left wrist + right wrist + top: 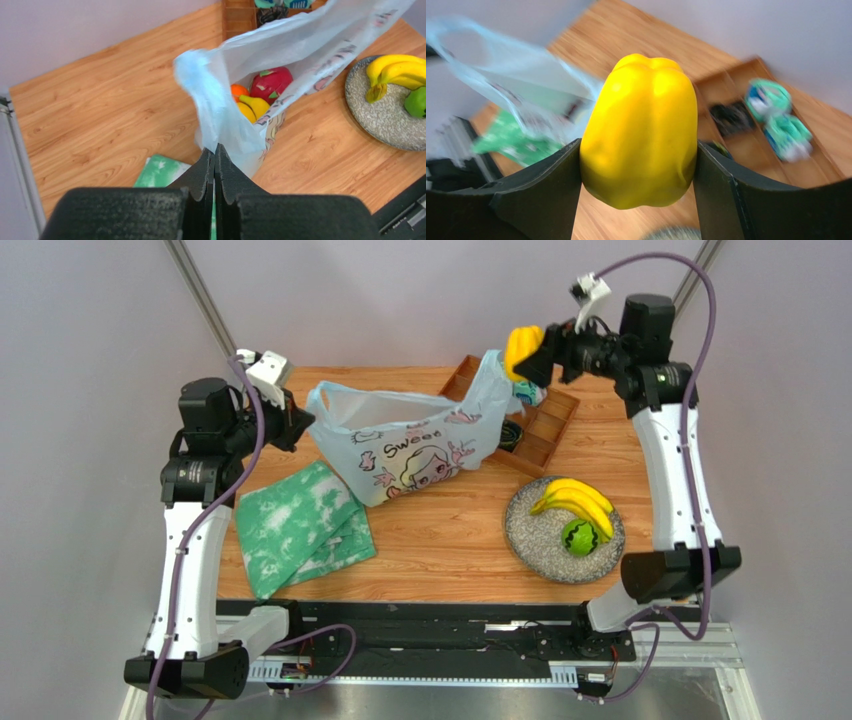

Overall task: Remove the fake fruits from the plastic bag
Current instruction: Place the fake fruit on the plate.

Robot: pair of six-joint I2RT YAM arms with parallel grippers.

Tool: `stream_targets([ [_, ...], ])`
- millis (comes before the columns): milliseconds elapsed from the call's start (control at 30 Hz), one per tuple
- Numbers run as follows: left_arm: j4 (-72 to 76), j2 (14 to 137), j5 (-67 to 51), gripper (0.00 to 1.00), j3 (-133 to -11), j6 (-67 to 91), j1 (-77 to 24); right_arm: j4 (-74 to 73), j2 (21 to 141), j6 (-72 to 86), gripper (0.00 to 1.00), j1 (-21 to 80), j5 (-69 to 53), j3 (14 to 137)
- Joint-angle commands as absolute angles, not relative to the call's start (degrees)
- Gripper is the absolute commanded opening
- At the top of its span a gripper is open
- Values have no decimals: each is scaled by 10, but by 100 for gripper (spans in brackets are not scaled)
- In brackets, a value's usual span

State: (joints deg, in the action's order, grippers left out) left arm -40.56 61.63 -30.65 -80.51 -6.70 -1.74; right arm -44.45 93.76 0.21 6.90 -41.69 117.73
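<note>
Carry the glossy yellow plastic pepper [641,132], clamped in the right jaws high over the wooden worktop [440,540], onto the grey speckled plate [535,545] beside the yellow banana bunch [575,502], releasing low, left jaws clenched on the crinkly pale-blue plastic bag [400,445].

Our left gripper [215,152] is pinched tight on the bag [300,45], arm reaching forward. Our right gripper [638,155] clamps the pepper [641,115], raised high and seemingly pointing left.
</note>
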Motion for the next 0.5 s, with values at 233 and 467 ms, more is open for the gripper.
stream_targets([
  [233,-341,575,-382,0,-762,-4,-5,-663,775,-441,41,86,-267,778],
  [467,-341,563,-388,0,-738,-3,-5,-618,766,-499,40,183,-152,640],
])
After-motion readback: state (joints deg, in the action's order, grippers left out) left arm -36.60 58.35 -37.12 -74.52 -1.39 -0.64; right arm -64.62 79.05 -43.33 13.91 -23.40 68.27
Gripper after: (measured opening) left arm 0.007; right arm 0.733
